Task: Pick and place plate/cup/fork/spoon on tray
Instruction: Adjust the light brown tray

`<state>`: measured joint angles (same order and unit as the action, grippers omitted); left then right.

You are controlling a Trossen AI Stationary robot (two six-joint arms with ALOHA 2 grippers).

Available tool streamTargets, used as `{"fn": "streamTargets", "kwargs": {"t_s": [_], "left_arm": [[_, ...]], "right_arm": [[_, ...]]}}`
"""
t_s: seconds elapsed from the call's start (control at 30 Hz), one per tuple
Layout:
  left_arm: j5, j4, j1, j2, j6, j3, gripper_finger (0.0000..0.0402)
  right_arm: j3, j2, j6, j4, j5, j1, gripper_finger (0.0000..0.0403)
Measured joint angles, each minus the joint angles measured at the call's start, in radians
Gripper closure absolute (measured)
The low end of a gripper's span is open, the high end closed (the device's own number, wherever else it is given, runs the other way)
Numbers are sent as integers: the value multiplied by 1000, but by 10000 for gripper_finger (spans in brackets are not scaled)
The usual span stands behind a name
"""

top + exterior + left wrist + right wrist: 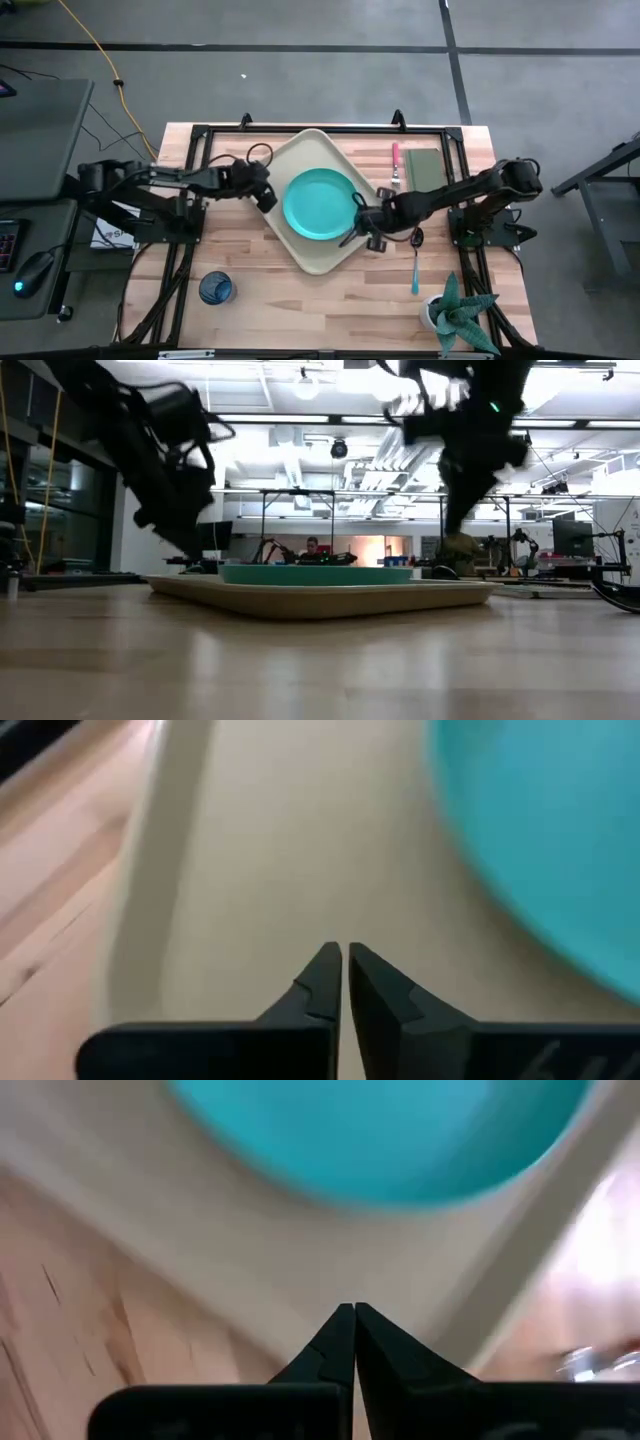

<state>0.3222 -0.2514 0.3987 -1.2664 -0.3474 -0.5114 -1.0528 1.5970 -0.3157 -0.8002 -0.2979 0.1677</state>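
The turquoise plate [320,203] lies flat on the beige tray [310,150], which sits cornerwise in the middle of the table. My left gripper [270,200] is shut over the tray's floor, just left of the plate [560,840]. My right gripper [360,222] is shut above the tray's right rim [300,1280], beside the plate's right edge [380,1140]. The dark-blue cup [215,288] stands on the table near the front left. The red-handled fork [396,165] and the blue-handled spoon [416,270] lie on the table to the right of the tray. My left gripper's shut fingertips [325,970] slant down from the table's left over the tray's bare floor [300,850] next to the plate. I cannot tell whether they touch the floor.
A grey-green pad [422,168] lies at the far right beside the fork. A potted plant [460,315] stands at the front right corner. Black frame bars run along the table's left, right and far edges.
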Motion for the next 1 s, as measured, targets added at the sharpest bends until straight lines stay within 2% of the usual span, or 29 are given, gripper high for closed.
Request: {"fn": "streamTargets", "kwargs": {"t_s": [0.17,0.23,0.43,0.8,1.0], "left_arm": [[23,-28,63,-58,-2,0,400],[28,-30,82,-70,-1,0,401],[38,-56,114,-84,-1,0,401],[21,-125,113,-84,-9,31,401],[23,-132,113,-80,-28,53,401]], "right_arm": [[153,0,-54,123,110,3,403],[179,-4,-68,161,116,3,403],[173,-1,-71,152,85,4,403],[147,-48,-69,97,152,26,403],[147,-60,-40,188,67,15,403]]}}
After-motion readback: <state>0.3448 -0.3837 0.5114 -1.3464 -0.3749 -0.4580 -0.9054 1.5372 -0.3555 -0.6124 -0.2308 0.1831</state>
